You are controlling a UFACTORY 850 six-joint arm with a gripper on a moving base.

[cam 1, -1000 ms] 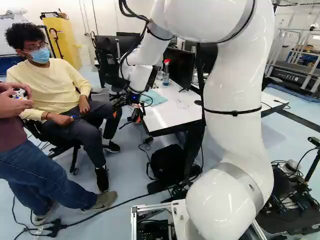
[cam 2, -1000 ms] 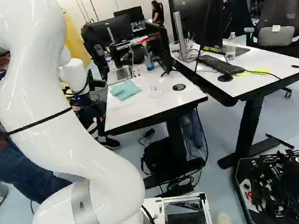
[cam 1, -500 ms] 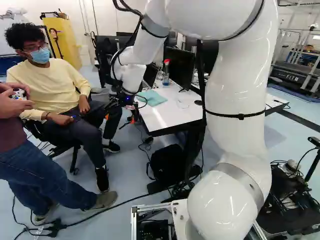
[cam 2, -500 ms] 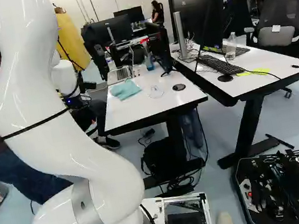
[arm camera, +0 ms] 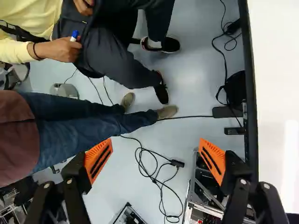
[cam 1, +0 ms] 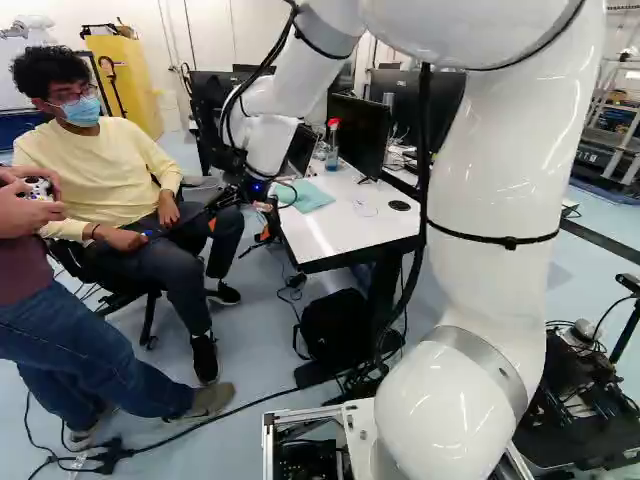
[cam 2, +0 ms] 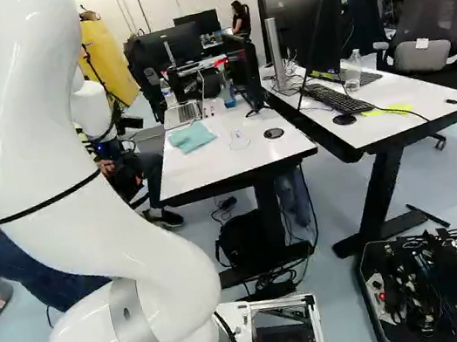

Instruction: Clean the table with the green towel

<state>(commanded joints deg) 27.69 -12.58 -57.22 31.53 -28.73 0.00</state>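
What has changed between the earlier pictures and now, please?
The arm has drawn back toward the base cameras, its wrist shifting slightly left in both base views. The end effector is open, holding nothing. The green towel and table stayed put.

In your right base view, the towel [cam 2: 192, 136] lies on the left desk [cam 2: 210, 167] before the laptop [cam 2: 182, 113]; the right desk [cam 2: 389, 127] holds a keyboard [cam 2: 337, 98].
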